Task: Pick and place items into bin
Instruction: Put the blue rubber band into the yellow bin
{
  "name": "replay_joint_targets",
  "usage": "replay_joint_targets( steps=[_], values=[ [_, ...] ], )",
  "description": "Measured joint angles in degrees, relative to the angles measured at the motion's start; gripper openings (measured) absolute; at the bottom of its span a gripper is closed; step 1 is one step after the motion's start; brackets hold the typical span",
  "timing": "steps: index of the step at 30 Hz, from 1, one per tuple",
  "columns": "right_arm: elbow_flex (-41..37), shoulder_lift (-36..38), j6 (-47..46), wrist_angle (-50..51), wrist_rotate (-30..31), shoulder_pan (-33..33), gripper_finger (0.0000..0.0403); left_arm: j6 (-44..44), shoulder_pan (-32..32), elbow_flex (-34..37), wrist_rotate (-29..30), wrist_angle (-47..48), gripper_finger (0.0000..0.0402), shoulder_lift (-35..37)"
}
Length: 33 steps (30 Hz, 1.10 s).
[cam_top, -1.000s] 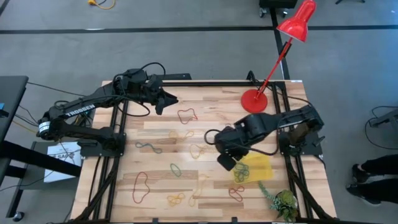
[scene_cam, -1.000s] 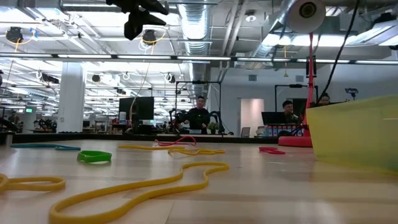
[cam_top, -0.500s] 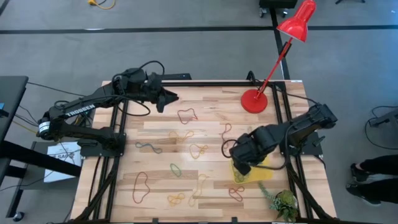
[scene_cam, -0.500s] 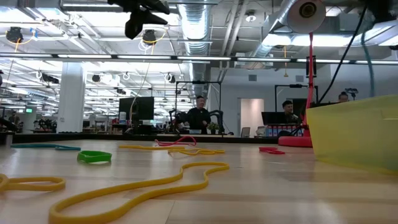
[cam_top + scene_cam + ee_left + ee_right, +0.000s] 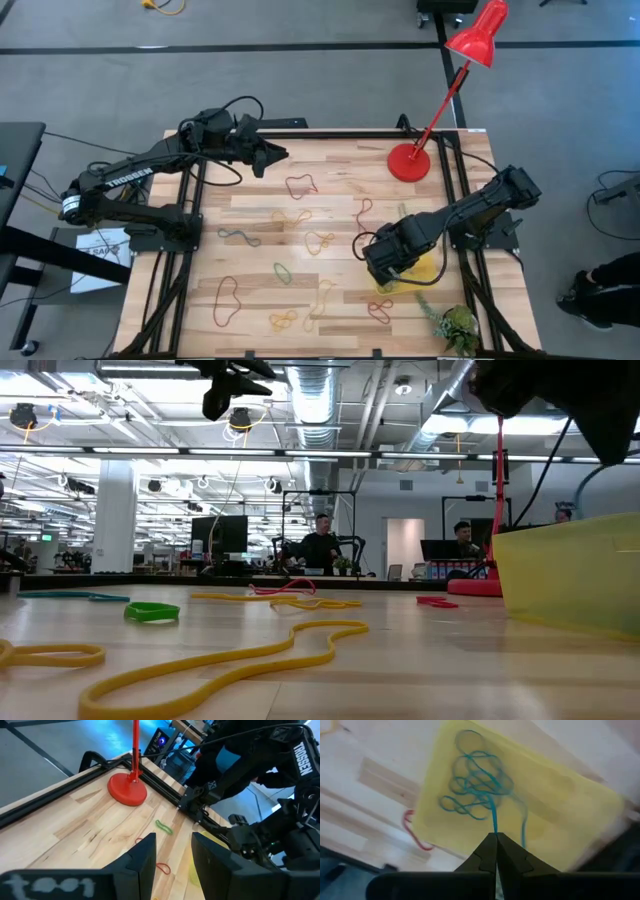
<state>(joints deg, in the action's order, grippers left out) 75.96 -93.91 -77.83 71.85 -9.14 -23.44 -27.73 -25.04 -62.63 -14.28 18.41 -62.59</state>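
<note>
The bin [image 5: 520,800] is a shallow translucent yellow tray at the table's near right, and it shows as a yellow wall [image 5: 570,570] in the low view. A tangle of blue bands [image 5: 477,785] lies in it. My right gripper [image 5: 386,266] hangs above the bin's left part, pointing down, shut on a blue band. Loose items lie flat on the wood: a red loop [image 5: 300,185], a big red loop [image 5: 226,298], a green one [image 5: 284,272] and yellow ones [image 5: 290,215]. My left gripper [image 5: 276,155] waits open in the air at the far left. My right gripper pinches one strand of a blue band [image 5: 495,829] between its two fingertips [image 5: 487,851], coming from above and pointing down. The strand runs straight down from the tips to the blue tangle in the bin. Whether its lower end rests there, I cannot tell.
A red lamp stands on its round base [image 5: 408,162] at the far right, its stem leaning over the table's edge. A green plant sprig [image 5: 455,322] lies at the near right corner. A small red loop [image 5: 415,832] lies beside the bin. Black frame rails run along both sides.
My right gripper has gone down and a little toward the table's right edge, from beside the bin to above it. Its wrist has rolled and it has stayed shut. In the low view the right arm has come into the picture above the bin.
</note>
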Motion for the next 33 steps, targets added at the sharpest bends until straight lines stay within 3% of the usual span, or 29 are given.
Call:
replay_joint_targets(
  steps=[7, 17, 33],
  values=[
    [-3.95, -0.43, -2.34, -11.49, 1.88, 0.37, 0.0000, 0.00, 0.00, 0.00, 0.28, 0.07, 0.0114, 0.00],
    [-8.31, -1.09, -7.92, -14.25, 1.65, 1.06, 0.0005, 0.00, 0.00, 0.00, 0.72, 0.12, 0.0114, 0.00],
    [-10.80, -0.65, -6.29, -19.25, 0.90, 4.92, 0.0096, 0.62, -0.02, 0.00, 1.65, 0.20, 0.0114, 0.00]
  ],
)
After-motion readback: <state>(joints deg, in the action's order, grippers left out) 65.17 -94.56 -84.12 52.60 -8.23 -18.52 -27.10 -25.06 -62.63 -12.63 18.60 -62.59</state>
